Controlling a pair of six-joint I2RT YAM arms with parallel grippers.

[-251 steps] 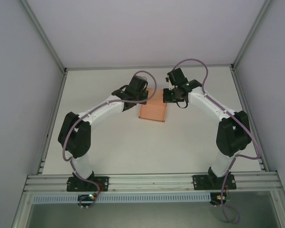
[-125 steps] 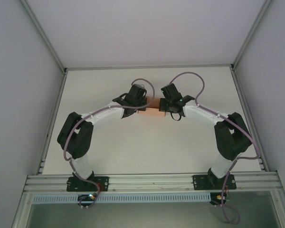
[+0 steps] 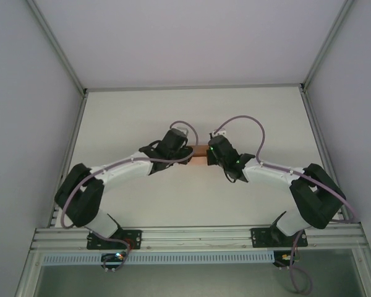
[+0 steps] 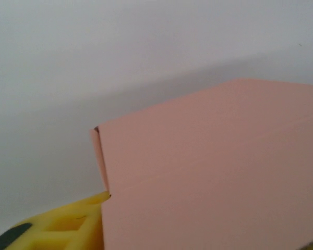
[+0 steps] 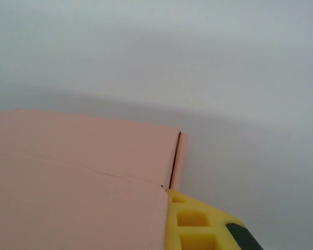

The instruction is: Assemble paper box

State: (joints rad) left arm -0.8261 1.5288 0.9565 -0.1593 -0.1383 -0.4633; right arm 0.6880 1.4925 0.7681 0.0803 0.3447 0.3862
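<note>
Salmon-pink card marks the paper box (image 3: 200,152), seen from above as a thin strip near the middle of the white counter (image 3: 142,111), between the two wrists. The left gripper (image 3: 188,150) meets it from 9 o'clock and the right gripper (image 3: 209,154) from 3 o'clock. Their black housings cover most of the box from that camera, so I cannot tell whether it rests on the counter or is lifted.

From the left wrist, the box (image 4: 214,177) spreads from the centre out to 3 and 5 o'clock. It shows a plain face with a crease across it and a narrow side flap at its left edge. One yellow finger (image 4: 57,232) pokes in at 7 o'clock, touching the box's lower left corner. The card hides most of the other finger. The left jaws stand about half open, but I cannot tell whether they grip.

From the right wrist, the box (image 5: 78,172) fills the 7 to 9 o'clock part, again creased, with a slim flap at its right edge. A yellow finger (image 5: 198,226) sits at 5 o'clock, right against the card. Its partner is covered, so the right jaws' opening cannot be told.

Purple cables (image 3: 242,117) loop over both wrists. Grey walls (image 3: 25,93) close the counter at 9, 12 and 3 o'clock. An aluminium rail (image 3: 198,235) carrying the arm bases runs along 6 o'clock.
</note>
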